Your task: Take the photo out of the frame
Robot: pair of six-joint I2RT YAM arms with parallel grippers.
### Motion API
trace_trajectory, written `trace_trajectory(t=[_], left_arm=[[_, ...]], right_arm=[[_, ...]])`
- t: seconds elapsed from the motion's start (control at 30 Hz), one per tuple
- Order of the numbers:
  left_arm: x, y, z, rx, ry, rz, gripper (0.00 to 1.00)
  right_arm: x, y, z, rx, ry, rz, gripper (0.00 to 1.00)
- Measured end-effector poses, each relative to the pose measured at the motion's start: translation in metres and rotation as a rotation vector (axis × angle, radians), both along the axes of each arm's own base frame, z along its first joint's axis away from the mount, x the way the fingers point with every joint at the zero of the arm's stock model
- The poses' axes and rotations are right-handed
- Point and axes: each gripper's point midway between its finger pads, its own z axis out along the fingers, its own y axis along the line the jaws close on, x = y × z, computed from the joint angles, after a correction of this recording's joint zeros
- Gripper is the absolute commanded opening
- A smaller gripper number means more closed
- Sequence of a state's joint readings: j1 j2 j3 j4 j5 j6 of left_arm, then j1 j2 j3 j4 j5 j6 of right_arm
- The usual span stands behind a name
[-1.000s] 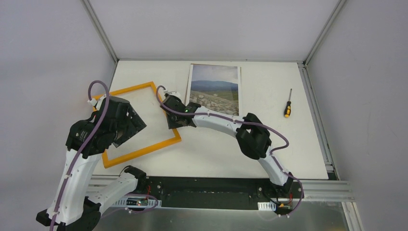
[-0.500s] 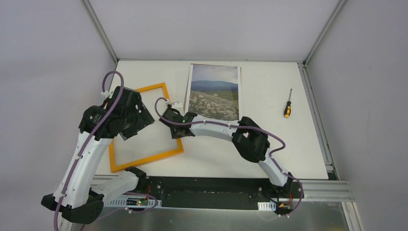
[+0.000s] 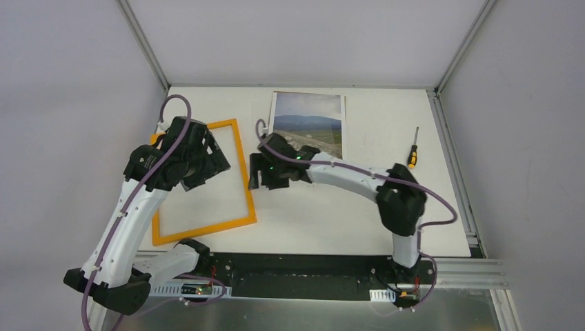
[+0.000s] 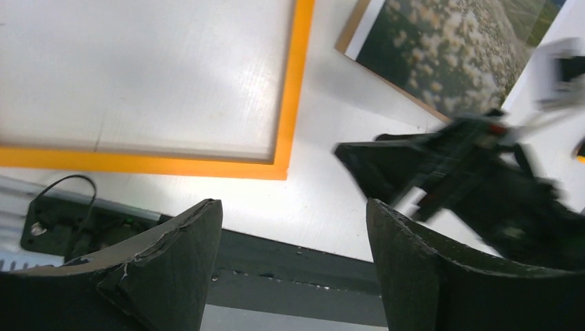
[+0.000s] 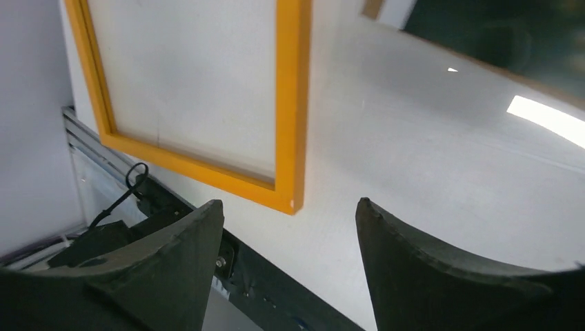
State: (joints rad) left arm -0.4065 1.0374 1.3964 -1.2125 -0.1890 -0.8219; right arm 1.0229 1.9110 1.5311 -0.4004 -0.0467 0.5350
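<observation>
The frame (image 3: 203, 231) lies flat on the table (image 3: 372, 207), and only pale white surface shows inside its orange border. The photo (image 3: 310, 124) is out of the frame: it lies flat, face up, to the right of the frame's far right corner, close to it but not touching. The left gripper (image 4: 293, 207) hangs above the far part of the frame. Its jaws are spread wide with nothing between them, and in the left wrist view the frame's near right corner (image 4: 279, 169) shows just above the gap. The right gripper (image 5: 290, 203) sits just to the right of the frame's right edge, roughly halfway along it and nearer than the photo. Its jaws also stand wide apart and hold nothing. In the right wrist view the frame's right rail (image 5: 293, 103) runs down toward the space between the fingers, and neither finger touches it. A screwdriver (image 3: 412, 149) lies far to the right of the frame, beyond the photo and well apart from both.
</observation>
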Motion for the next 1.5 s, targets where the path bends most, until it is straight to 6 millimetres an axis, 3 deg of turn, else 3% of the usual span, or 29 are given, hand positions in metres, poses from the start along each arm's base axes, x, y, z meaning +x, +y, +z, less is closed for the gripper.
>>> trace_trajectory(t=[0.1,0.2,0.3,0.4,0.63,0.77,0.93,1.07,1.3,1.5], left_arm=[[0.016,-0.021,-0.015,-0.041,0.036,-0.065,0.77],[0.042,-0.049,-0.034,-0.084,0.095,-0.127,0.77],[0.068,-0.072,-0.059,-0.115,0.150,-0.178,0.78],[0.090,-0.091,-0.085,-0.135,0.208,-0.224,0.78],[0.167,-0.109,-0.127,-0.147,0.244,-0.298,0.82],[0.204,-0.099,-0.146,-0.134,0.241,-0.313,0.89],[0.237,-0.084,-0.162,-0.105,0.228,-0.326,0.96],[0.250,-0.078,-0.179,-0.092,0.245,-0.327,0.98],[0.270,-0.081,-0.223,-0.081,0.297,-0.330,0.97],[0.291,-0.089,-0.221,-0.099,0.262,-0.330,0.96]], right_arm=[[0.023,-0.051,0.030,0.097,0.032,-0.069,0.66],[0.054,-0.111,0.043,0.172,0.060,-0.188,0.64],[0.086,-0.168,0.036,0.198,0.105,-0.331,0.61],[0.108,-0.208,0.027,0.226,0.158,-0.433,0.57],[0.145,-0.273,-0.002,0.268,0.283,-0.575,0.59],[0.149,-0.292,-0.021,0.253,0.354,-0.612,0.60],[0.144,-0.295,-0.040,0.238,0.426,-0.603,0.64],[0.143,-0.295,-0.047,0.231,0.452,-0.587,0.63],[0.145,-0.294,-0.070,0.227,0.520,-0.585,0.47],[0.143,-0.292,-0.076,0.241,0.543,-0.576,0.48]])
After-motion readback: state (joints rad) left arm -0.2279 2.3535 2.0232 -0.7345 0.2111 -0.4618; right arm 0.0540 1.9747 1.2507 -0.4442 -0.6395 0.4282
